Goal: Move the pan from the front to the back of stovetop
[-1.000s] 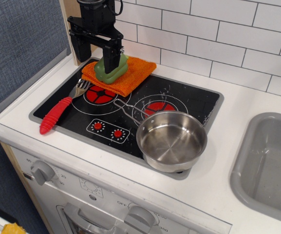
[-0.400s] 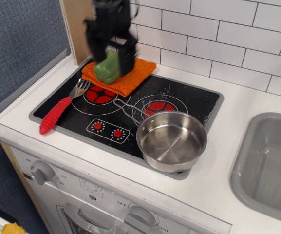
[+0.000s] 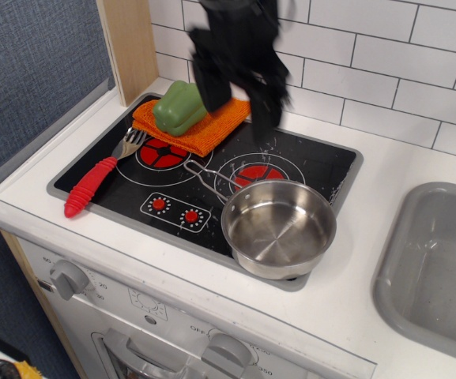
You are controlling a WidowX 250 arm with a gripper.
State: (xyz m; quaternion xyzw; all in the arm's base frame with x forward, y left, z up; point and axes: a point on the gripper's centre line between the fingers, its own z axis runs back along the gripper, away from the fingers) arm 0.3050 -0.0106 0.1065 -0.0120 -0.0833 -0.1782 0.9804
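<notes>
The shiny steel pan (image 3: 279, 227) sits at the front right of the black stovetop (image 3: 314, 170), overhanging its front rim, its wire handle pointing back-left over the right burner ring. My black gripper (image 3: 239, 91) is blurred by motion above the back middle of the stovetop, behind the pan and well apart from it. Its two fingers hang down spread apart with nothing between them.
A green toy pepper (image 3: 179, 106) lies on an orange cloth (image 3: 200, 126) at the stovetop's back left. A red-handled fork (image 3: 93, 181) lies along the left side. A grey sink basin (image 3: 437, 268) is at the right. A tiled wall stands behind.
The gripper has moved right, from over the green pepper and cloth to above the back middle of the stovetop. The pepper stays on the cloth. The pan has not moved.
</notes>
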